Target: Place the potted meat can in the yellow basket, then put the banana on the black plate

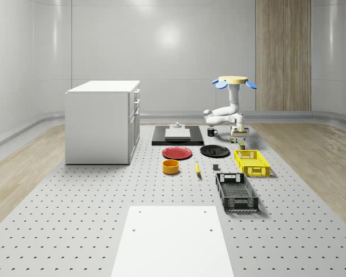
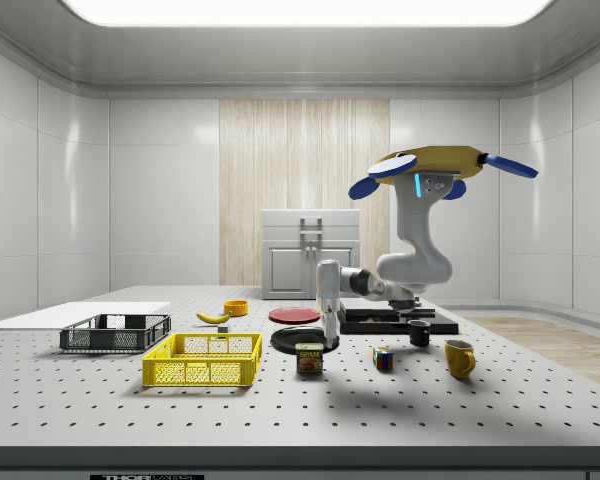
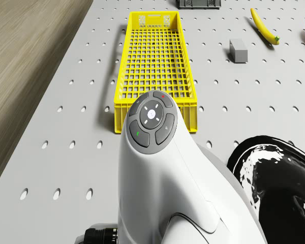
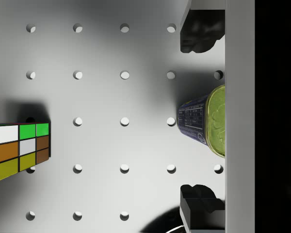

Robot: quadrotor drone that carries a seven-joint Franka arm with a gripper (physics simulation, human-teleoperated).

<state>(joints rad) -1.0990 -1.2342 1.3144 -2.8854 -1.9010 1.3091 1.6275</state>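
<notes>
The potted meat can [image 2: 308, 357] stands on the perforated table just off the far end of the yellow basket [image 2: 202, 360]. In the wrist view the can [image 4: 206, 121] lies between my two dark fingertips [image 4: 199, 31], which stand wide apart on either side of it. My gripper [image 2: 330, 340] is open and hangs just above the can, touching nothing. The drone [image 1: 233, 82] hovers off to the side of this spot. The banana [image 1: 197, 168] lies on the table near the orange bowl. The black plate [image 1: 214, 151] sits beside the basket [image 1: 252, 162].
A colour cube [image 2: 383, 358], a yellow mug [image 2: 459, 357] and a black mug [image 2: 419, 333] stand near the can. A red plate [image 1: 177, 153], an orange bowl [image 1: 170, 167], a black basket [image 1: 236, 191], a small grey block [image 3: 238, 51] and a white cabinet [image 1: 102, 121] are farther off.
</notes>
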